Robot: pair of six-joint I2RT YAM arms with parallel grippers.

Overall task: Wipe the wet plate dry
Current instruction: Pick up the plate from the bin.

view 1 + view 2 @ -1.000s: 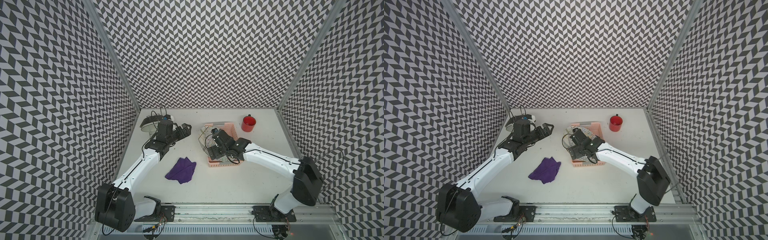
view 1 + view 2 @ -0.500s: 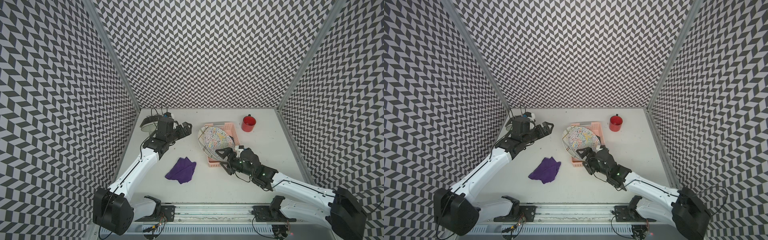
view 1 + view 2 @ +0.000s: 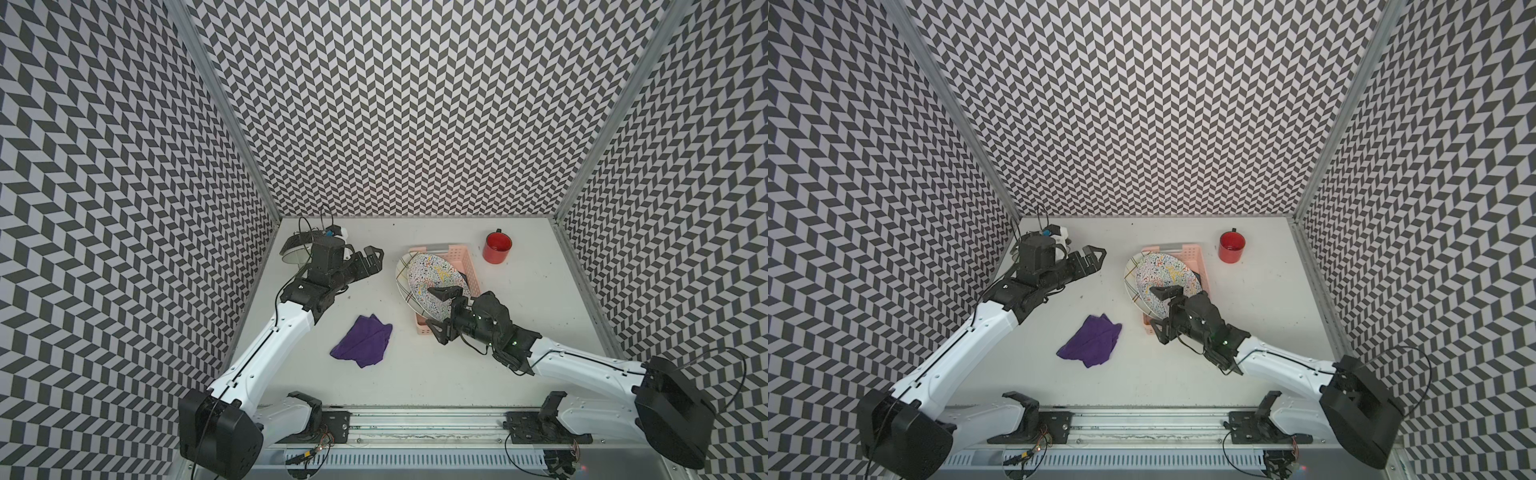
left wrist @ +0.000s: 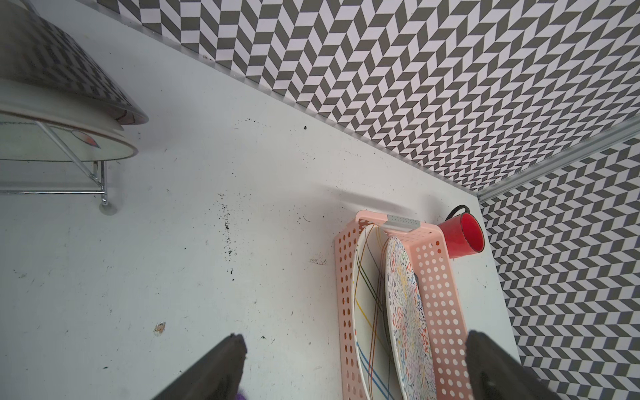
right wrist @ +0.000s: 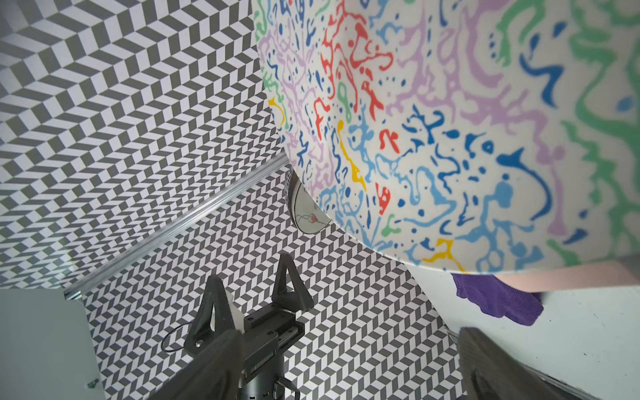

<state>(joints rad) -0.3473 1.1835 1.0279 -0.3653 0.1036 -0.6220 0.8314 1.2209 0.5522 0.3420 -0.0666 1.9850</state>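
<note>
The open table (image 3: 415, 374) between the arms is bare apart from the purple cloth (image 3: 362, 345), lying flat and reachable from above. The pink basket (image 3: 459, 258) walls in the speckled plate (image 3: 428, 277) and the striped plate (image 4: 363, 311) standing close together. The red mug (image 3: 497, 247) stands just beside the basket's far corner. A wire plate rack (image 4: 86, 173) fills the far left corner.

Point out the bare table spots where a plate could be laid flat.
Free: the table stretch between the purple cloth and the front rail; also right of the pink basket, below the red mug. Crowded: around the basket with its plates, where the open right gripper hovers, and the back-left corner by the dish rack.
</note>
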